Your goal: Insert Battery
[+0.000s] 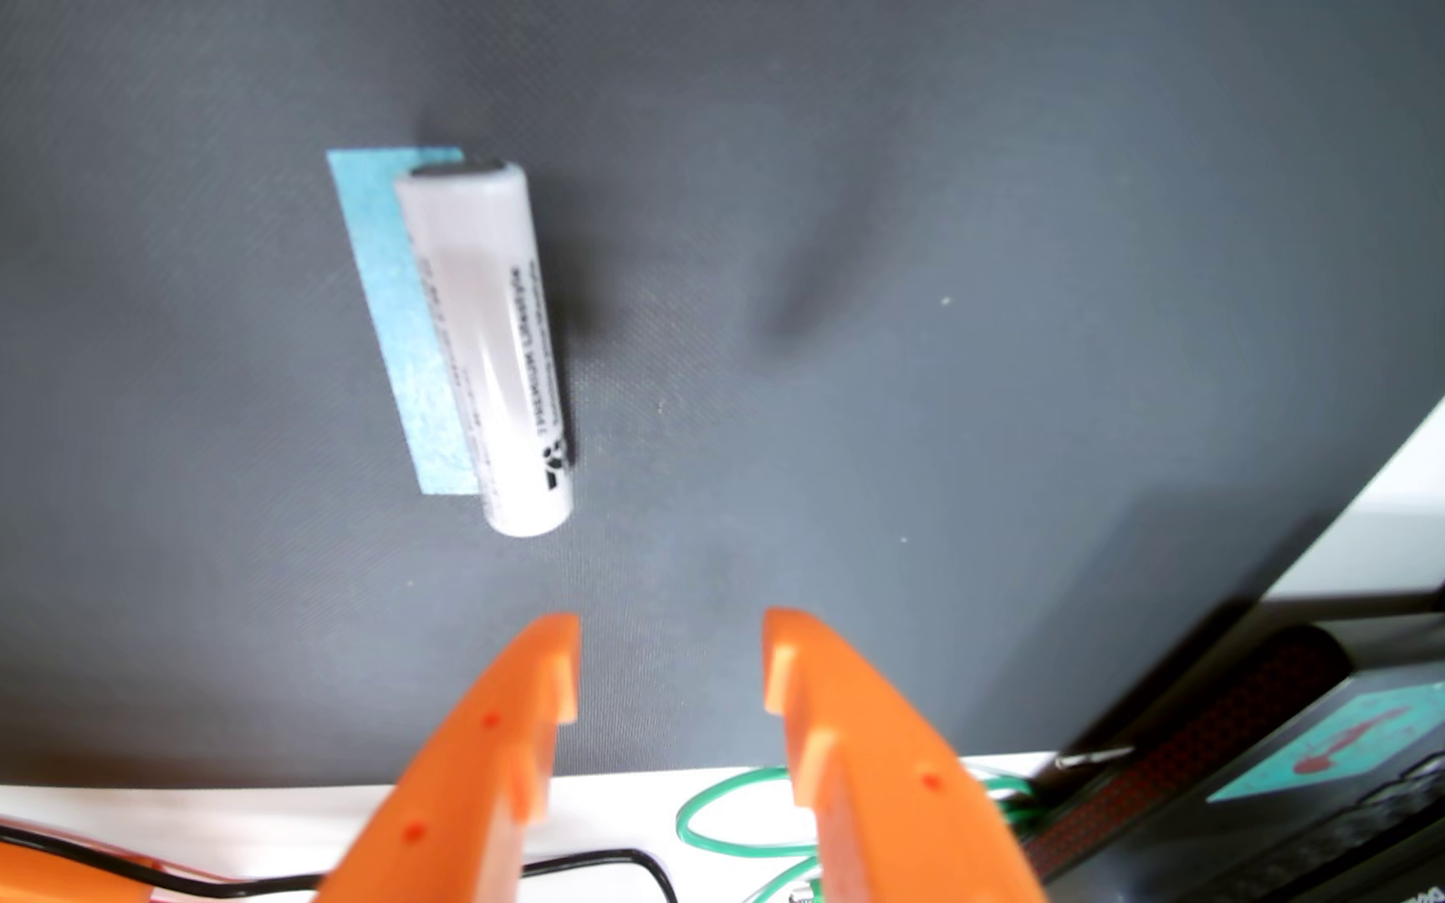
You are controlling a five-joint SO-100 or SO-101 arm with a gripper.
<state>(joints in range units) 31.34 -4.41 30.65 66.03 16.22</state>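
Dark grey matting (962, 217) covers most of the bench beneath me, with a white strip of the bench top (180, 812) showing along the lower edge of my wrist view. My end effector (671, 664) reaches in from the bottom, its two orange fingers (476, 781) spread apart with nothing between them, only bare mat in the gap. Up and to the left of my fingertips lies the battery (484, 347), a white cylinder with dark printed lettering, resting lengthwise and slightly tilted, its near end close to my left fingertip but not touching it. It lies along the right edge of a strip of blue tape (398, 330) stuck to the mat, partly overlapping it. At lower right sits a black device (1353, 781) with a teal label bearing a red mark, and green wire (728, 825) loops beside it. A black cable (180, 881) runs along the white strip.
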